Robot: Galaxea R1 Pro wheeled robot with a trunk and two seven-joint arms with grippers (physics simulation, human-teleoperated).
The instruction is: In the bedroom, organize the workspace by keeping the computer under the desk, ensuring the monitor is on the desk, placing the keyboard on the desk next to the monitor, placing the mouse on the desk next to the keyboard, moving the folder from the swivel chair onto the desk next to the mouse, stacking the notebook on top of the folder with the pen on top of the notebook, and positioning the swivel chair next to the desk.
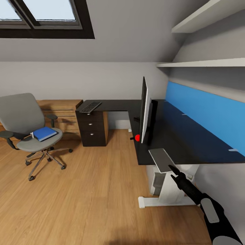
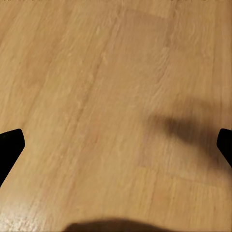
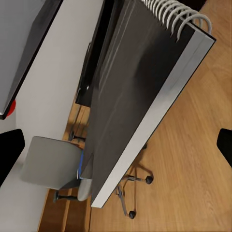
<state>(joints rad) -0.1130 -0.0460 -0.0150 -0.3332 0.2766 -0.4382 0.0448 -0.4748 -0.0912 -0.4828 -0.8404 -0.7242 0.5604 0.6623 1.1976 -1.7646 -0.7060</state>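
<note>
At surface's near corner: notebook (image 1: 161,160), grey, flat, overhanging the edge (image 1: 190,136), just in front of the monitor.
Right tool (image 1: 173,168): tip touching the notebook's near end in the head view; fingers (image 3: 10,150) spread wide in the wrist view, notebook's spiral-bound slab between them, no contact with either finger to be seen, so a grip cannot be confirmed.
Left tool (image 2: 116,145): fingers wide apart, nothing between, pointing at bare wood floor (image 2: 96,87).
Monitor (image 1: 144,109): upright on the surface, seen edge-on, red dot (image 1: 137,137) at its lower near corner.
Keyboard (image 1: 90,107): on the far left wing of the surface, above the drawer unit (image 1: 92,127), well apart from the monitor.
Chair (image 1: 25,119): on the floor at left, apart from the surface, just in front of a light-wood dresser (image 1: 64,112).
Folder (image 1: 45,133): blue, lying on the chair seat.
Under the surface: grey box (image 1: 157,182) beside the white leg (image 1: 170,194), possibly the computer, too hidden to tell.
Back panel (image 1: 204,112): blue, along the surface's right side, two white shelves (image 1: 204,63) above it.
Skylight (image 1: 44,13): dark-framed, in the sloped ceiling at upper left.
</note>
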